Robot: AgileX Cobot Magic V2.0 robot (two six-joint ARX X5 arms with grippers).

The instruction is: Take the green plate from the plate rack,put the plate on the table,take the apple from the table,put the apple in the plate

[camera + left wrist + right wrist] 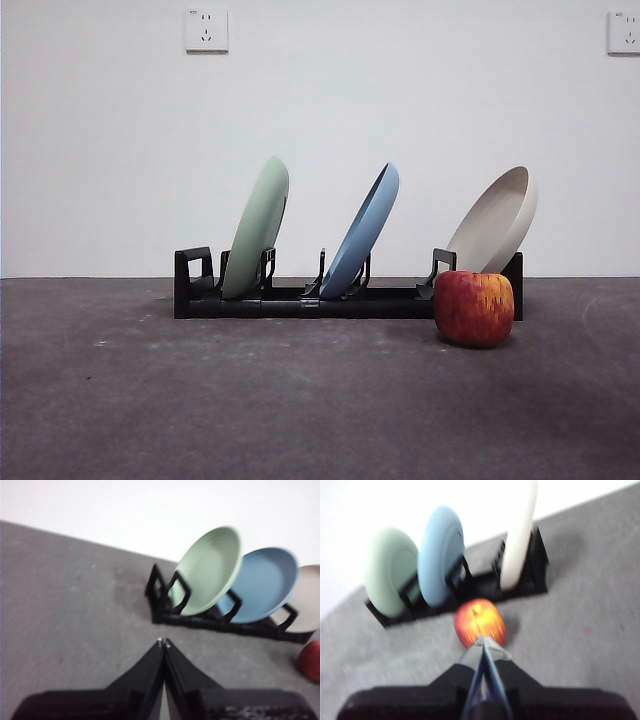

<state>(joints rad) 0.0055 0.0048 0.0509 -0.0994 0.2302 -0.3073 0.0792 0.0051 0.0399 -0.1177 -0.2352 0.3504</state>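
Note:
The green plate [256,228] stands tilted in the left slot of the black plate rack [300,300] on the dark grey table [200,400]. It also shows in the left wrist view [210,570] and the right wrist view [390,570]. The apple [474,308] sits on the table in front of the rack's right end. My left gripper [163,642] is shut and empty, above the table, short of the rack [210,617]. My right gripper [483,640] is shut and empty, just short of the apple [479,621]. Neither gripper shows in the front view.
A blue plate [362,230] stands in the rack's middle slot and a beige plate [495,222] in the right slot, just behind the apple. A white wall [320,120] with two sockets closes the back.

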